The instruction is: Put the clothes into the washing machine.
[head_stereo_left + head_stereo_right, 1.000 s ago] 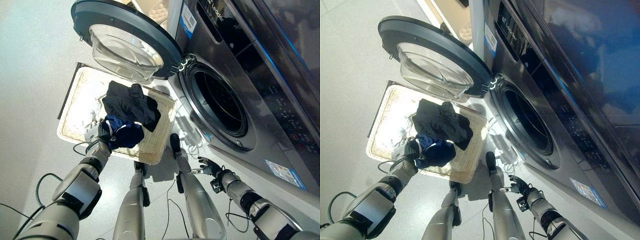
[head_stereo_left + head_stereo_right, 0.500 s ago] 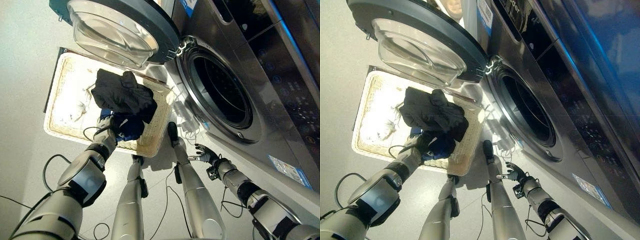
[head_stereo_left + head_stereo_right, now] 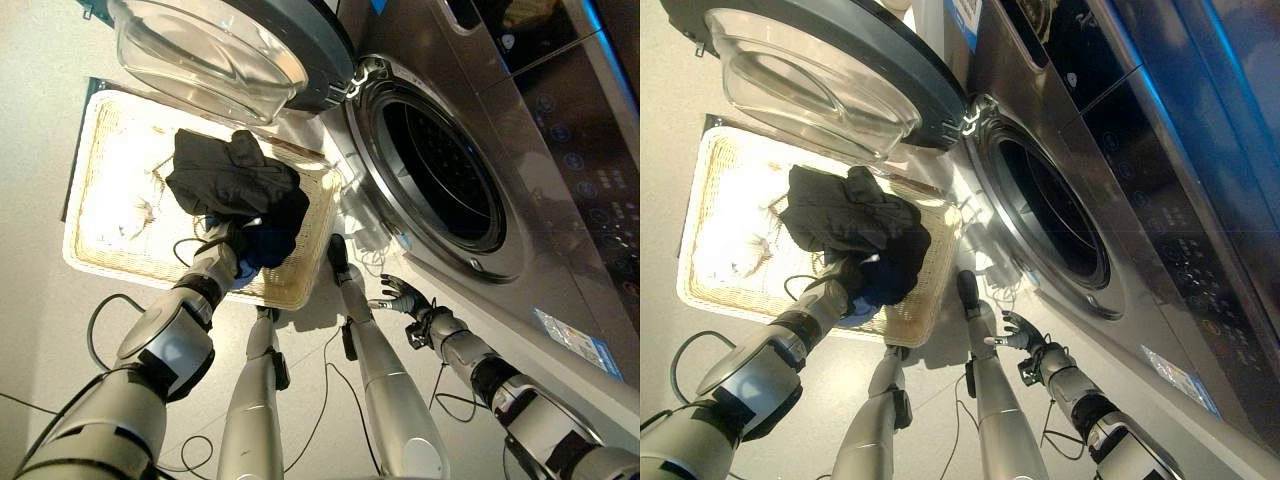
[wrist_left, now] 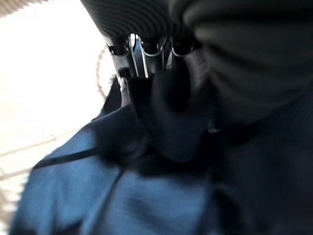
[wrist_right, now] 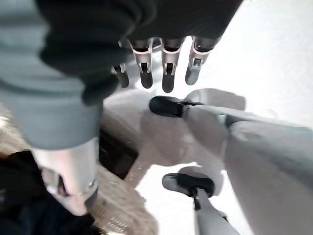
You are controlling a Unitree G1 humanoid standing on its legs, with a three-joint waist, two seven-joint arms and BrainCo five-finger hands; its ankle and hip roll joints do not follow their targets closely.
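Curling into dark blue cloth, the left hand's fingers (image 4: 128, 73) are clamped on the blue garment (image 3: 262, 245), which lies in the wicker basket (image 3: 100, 255) at its near edge. The left hand (image 3: 222, 262) is partly buried under the black clothes (image 3: 232, 180), a heap resting on the blue garment and towards the middle of the basket. The right hand (image 3: 398, 295) hangs over the floor (image 3: 40, 330) near the washing machine (image 3: 560, 250), its fingers (image 5: 167, 63) straight, apart and holding nothing. The machine's round door (image 3: 240, 50) stands swung open above the basket's far side, and the dark drum opening (image 3: 440, 175) faces out beside it.
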